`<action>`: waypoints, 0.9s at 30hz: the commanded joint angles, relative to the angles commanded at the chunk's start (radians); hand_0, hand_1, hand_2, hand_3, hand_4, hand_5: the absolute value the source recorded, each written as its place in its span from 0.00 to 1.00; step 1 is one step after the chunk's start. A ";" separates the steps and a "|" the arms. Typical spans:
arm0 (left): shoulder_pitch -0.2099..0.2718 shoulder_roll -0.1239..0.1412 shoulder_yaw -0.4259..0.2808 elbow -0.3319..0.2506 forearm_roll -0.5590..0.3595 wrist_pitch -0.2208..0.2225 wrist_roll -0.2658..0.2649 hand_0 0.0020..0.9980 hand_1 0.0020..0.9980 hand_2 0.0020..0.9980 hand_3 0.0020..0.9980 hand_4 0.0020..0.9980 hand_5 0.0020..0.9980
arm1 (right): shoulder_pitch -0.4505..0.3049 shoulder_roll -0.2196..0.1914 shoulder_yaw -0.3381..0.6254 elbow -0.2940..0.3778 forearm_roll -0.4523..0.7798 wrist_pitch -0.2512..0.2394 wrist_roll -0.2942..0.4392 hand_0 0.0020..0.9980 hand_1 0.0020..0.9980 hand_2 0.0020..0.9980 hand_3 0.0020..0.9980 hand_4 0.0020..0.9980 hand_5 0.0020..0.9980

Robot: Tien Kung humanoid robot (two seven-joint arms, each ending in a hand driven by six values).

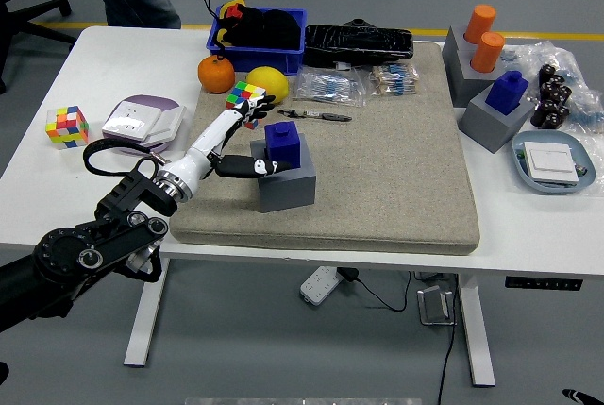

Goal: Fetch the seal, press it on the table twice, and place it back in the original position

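My left hand [241, 137] reaches in over the mat [377, 178], fingers spread wide. The thumb lies across the near face of the blue seal [282, 143], the other fingers fan up past its 11 o'clock corner, and nothing is gripped yet. The seal is a glossy, blocky stamp with a small knob on top, seated upright in a matte grey holder [286, 186] on the left part of the mat.

I count two blue seals. The second [510, 90] stands in its own grey holder [495, 120] at 3 o'clock, off the mat. Behind that one, two smooth orange cylinders [483, 39] rise from a third grey block [462, 70].

There are two colour cubes with tiled faces. One [247, 100] is just beyond my fingertips at 12 o'clock, and the other [65, 126] sits far out at 9 o'clock.

I see two round fruits at 11 o'clock, an orange [216, 73] and a yellow lemon [267, 81].

One pen [314, 116] lies on the mat just past the seal.

One blue plastic bin [276, 46] holds dark soft things.

The mat is one coarse beige pad with rounded corners, on a smooth white table [123, 56].
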 joint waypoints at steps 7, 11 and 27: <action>0.005 -0.012 0.007 0.013 -0.006 0.002 -0.002 0.93 0.83 0.80 0.94 0.91 0.00 | 0.001 0.002 -0.002 0.001 0.001 -0.001 0.002 0.86 0.77 0.71 0.74 0.79 0.56; 0.006 -0.015 0.008 0.017 -0.022 0.006 -0.008 0.93 0.83 0.80 0.94 0.91 0.00 | 0.001 0.002 -0.005 0.000 0.002 0.000 0.002 0.86 0.77 0.71 0.74 0.79 0.56; 0.005 -0.025 0.018 0.044 -0.040 0.034 -0.023 0.89 0.71 0.63 0.91 0.84 0.00 | 0.001 0.002 -0.009 0.000 0.004 0.000 0.003 0.86 0.77 0.71 0.74 0.79 0.56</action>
